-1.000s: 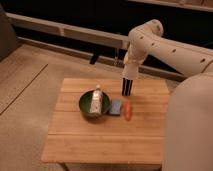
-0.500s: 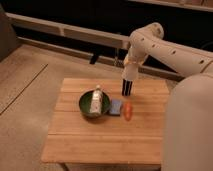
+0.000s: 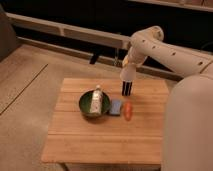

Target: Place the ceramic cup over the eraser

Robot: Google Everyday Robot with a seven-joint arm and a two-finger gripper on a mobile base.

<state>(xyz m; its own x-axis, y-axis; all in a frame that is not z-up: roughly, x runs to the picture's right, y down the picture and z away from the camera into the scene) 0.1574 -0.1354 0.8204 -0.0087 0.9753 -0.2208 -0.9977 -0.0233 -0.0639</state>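
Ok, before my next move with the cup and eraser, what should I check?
1. Gripper shut, hanging over the far side of the table: ok.
2. Ceramic cup held: a pale cylinder sits at the gripper, but the grip itself: cannot tell.
3. Ceramic cup lined up over the eraser: looks straight above it in this view, depth: cannot tell.
4. Eraser standing upright: ok.
5. Blue pad and orange carrot apart from the eraser, nearer the camera: ok.
6. Green bowl with the white bottle well aside from the eraser: ok.
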